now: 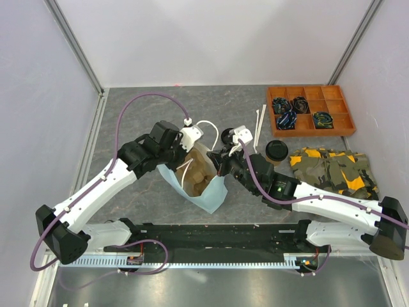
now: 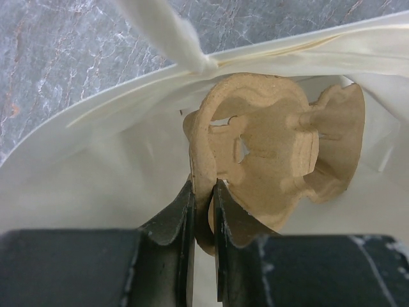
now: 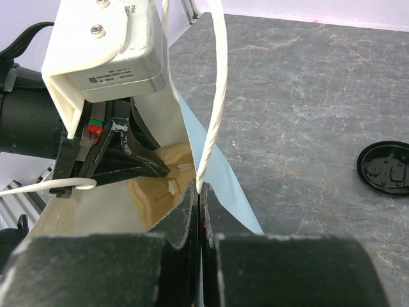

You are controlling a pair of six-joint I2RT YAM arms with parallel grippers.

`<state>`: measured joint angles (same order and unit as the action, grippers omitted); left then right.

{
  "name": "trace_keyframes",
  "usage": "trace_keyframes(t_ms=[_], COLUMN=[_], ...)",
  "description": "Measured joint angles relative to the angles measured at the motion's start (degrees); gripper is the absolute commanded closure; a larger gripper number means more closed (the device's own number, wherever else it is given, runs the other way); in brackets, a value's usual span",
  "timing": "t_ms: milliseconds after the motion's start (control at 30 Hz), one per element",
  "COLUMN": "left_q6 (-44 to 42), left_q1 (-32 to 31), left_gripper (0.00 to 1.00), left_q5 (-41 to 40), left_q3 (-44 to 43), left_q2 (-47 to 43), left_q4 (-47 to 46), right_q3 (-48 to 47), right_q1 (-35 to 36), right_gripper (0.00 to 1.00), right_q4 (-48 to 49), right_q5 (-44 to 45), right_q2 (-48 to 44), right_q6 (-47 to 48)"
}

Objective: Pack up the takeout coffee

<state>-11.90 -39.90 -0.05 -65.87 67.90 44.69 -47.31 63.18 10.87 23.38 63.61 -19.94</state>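
Note:
The light-blue paper bag (image 1: 214, 195) stands open at the table's middle. My left gripper (image 1: 193, 158) reaches into it and is shut on the rim of the tan pulp carrier (image 2: 275, 147), which sits inside the bag (image 2: 96, 166). My right gripper (image 3: 199, 198) is shut on the bag's right edge (image 3: 223, 192) at the foot of a white handle (image 3: 214, 96). The takeout coffee (image 1: 276, 150) stands on the table right of the bag. Its black lid (image 3: 385, 168) and a bit of its brown side show. Neither gripper touches it.
An orange compartment tray (image 1: 345, 131) with rolled-up dark patterned cloths sits at the back right. A camouflage cloth (image 1: 332, 169) lies in front of it. White zip ties (image 1: 259, 125) lie left of the tray. Enclosure walls stand on three sides.

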Motion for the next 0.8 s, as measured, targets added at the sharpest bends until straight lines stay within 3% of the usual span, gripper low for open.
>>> trace_keyframes(t_ms=[233, 533, 567, 667, 800], left_q6=[-0.2, -0.1, -0.1, -0.1, 0.2], left_q1=[0.0, 0.0, 0.0, 0.0, 0.0], left_gripper=[0.52, 0.34, 0.28, 0.18, 0.11], left_q5=[-0.2, -0.5, -0.5, 0.1, 2.3], left_q3=[-0.1, -1.6, -2.3, -6.1, -12.1], left_q2=[0.1, -0.1, -0.1, -0.1, -1.2], left_q4=[0.1, 2.2, 2.6, 4.1, 3.9], right_q3=[0.1, 0.1, 0.1, 0.4, 1.2], right_q1=[0.0, 0.0, 0.0, 0.0, 0.0], right_gripper=[1.00, 1.00, 1.00, 1.00, 1.00], right_q4=[0.1, 0.1, 0.0, 0.2, 0.0], right_q5=[-0.6, -0.8, -0.8, -0.9, -1.3], right_q2=[-0.2, -0.2, -0.2, -0.2, -0.2], right_q6=[0.0, 0.3, 0.4, 0.7, 0.9])
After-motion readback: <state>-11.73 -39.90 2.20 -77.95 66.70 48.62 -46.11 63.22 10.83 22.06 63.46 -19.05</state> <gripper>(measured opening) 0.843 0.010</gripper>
